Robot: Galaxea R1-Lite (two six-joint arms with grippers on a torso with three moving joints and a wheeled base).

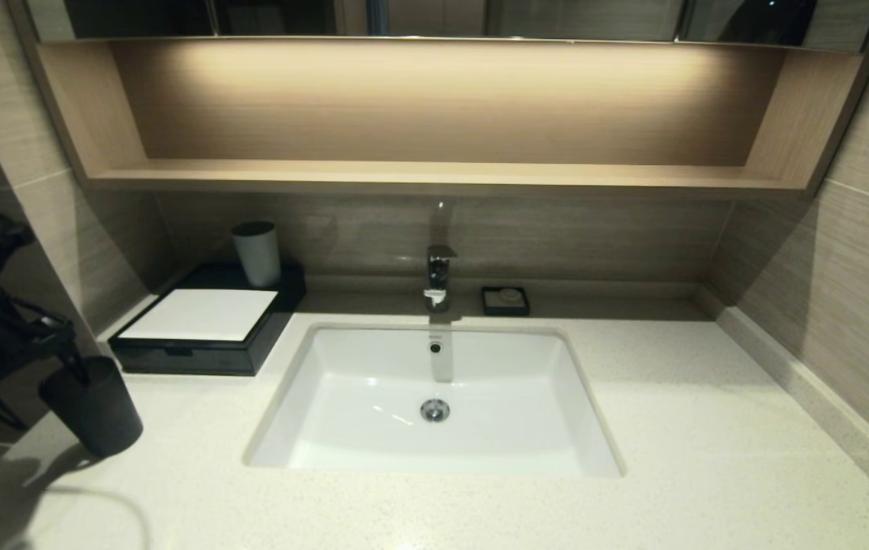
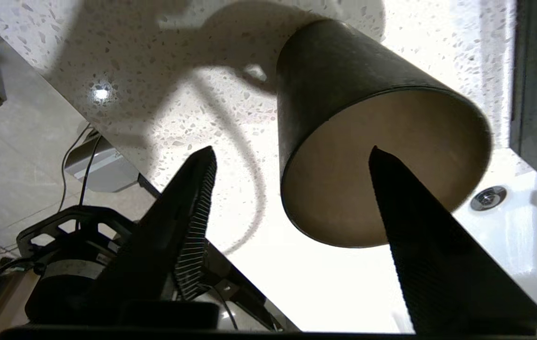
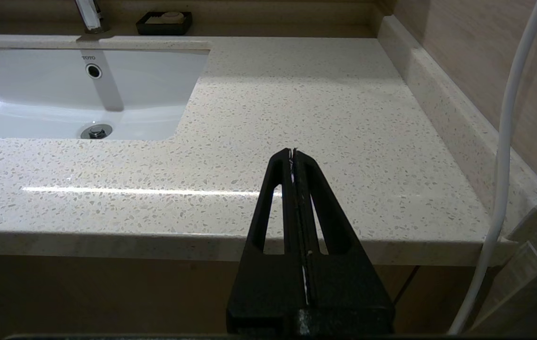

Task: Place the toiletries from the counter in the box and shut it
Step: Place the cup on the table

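Left tool [image 2: 292, 156]: ribbed black fingers spread wide, one inside rim of dark matte tapered tumbler [image 2: 367, 118], other outside it; tumbler upright on speckled cream stone surface [image 1: 709, 428], near front-left corner. Right tool [image 3: 293, 153]: fingers pressed together, held level above surface's front edge. Flat black box [image 1: 205, 325], white top panel, drawer flush, left of white rectangular basin [image 1: 373, 397]. Soap bar visible in small black dish, right of faucet.

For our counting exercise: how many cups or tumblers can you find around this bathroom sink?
2. A dark tumbler stands on the counter at the near left, at the left gripper. A white cup stands on the back of the black box.
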